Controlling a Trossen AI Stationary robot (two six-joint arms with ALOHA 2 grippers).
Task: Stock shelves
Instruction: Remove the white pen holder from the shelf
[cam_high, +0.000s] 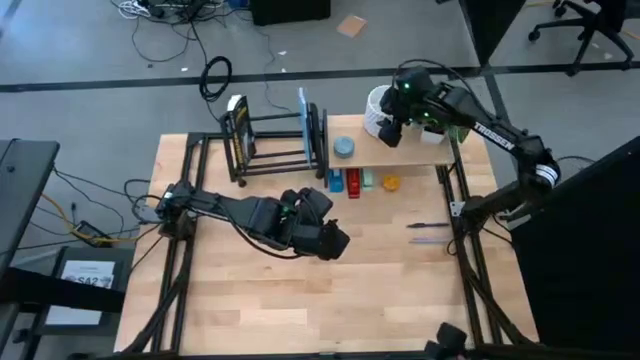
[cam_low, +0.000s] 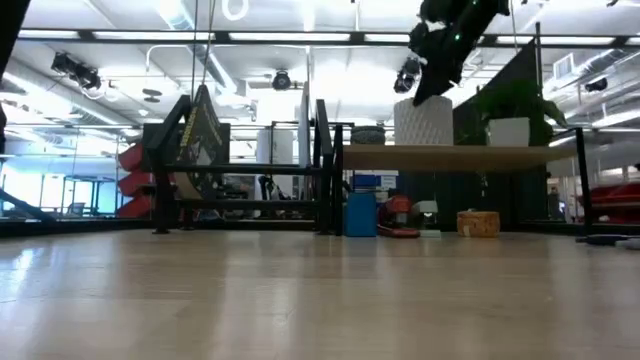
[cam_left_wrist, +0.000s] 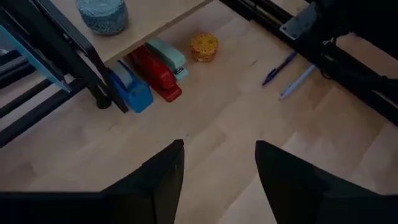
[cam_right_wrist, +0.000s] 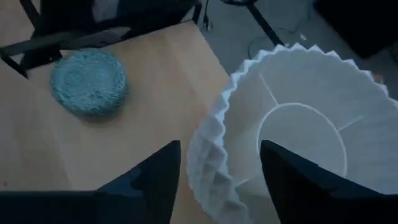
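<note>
The black bar rack (cam_high: 275, 150) stands at the table's far left-centre, with a dark box (cam_high: 237, 130) upright in it. To its right is the wooden shelf board (cam_high: 415, 155). A white ribbed pot (cam_right_wrist: 298, 124) and a blue-grey round lid-like thing (cam_right_wrist: 88, 81) rest on the board. My right gripper (cam_right_wrist: 221, 149) hangs open just over the pot's rim, high above the board in the low view (cam_low: 432, 92). Over the table's middle my left gripper (cam_high: 338, 243) is open and empty, short of the items under the board. My right gripper comes down from above with one finger (cam_right_wrist: 149, 180) outside the pot's ribbed wall (cam_right_wrist: 208, 155) and the other (cam_right_wrist: 298, 180) over its hollow. I cannot tell whether either finger touches the pot, which stands upright on the board.
Under the board's front edge lie a blue tape dispenser (cam_left_wrist: 130, 90), a red stapler (cam_left_wrist: 158, 74), a teal item (cam_left_wrist: 171, 56) and a yellow round thing (cam_left_wrist: 204, 46). Two pens (cam_left_wrist: 289, 71) lie near the right frame. A potted plant (cam_low: 512, 115) stands on the board's right part.
</note>
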